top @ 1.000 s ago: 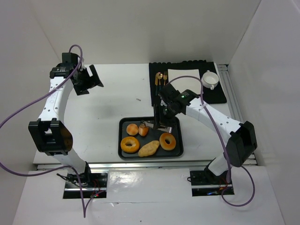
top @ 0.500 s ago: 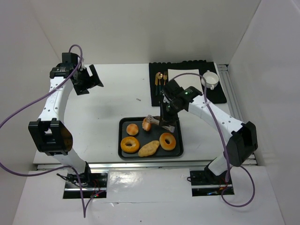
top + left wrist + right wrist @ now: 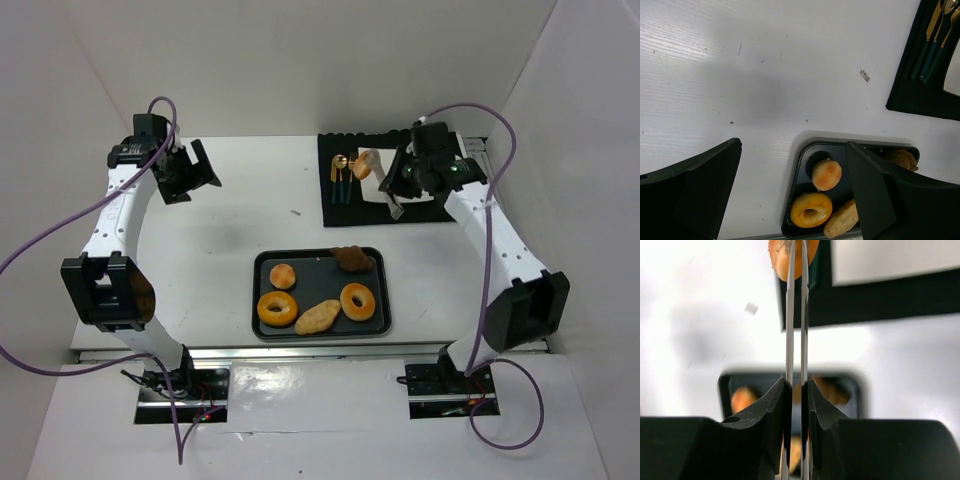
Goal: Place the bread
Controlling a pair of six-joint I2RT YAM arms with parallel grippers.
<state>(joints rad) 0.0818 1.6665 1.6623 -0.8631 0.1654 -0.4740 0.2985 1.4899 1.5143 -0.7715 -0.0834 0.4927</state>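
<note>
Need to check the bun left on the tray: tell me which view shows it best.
Left wrist: the bun sits close, sharp and unobstructed. Top external shows it small but whole; right wrist shows only a blurred orange patch.

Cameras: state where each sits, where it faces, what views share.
Top external: high behind the robot, facing down at the table; left arm, right arm show.
Left wrist: on the left arm, facing down at the tray; left gripper open.
Right wrist: faces along the tongs in the right gripper, bun at tips.
All share the tray.
</note>
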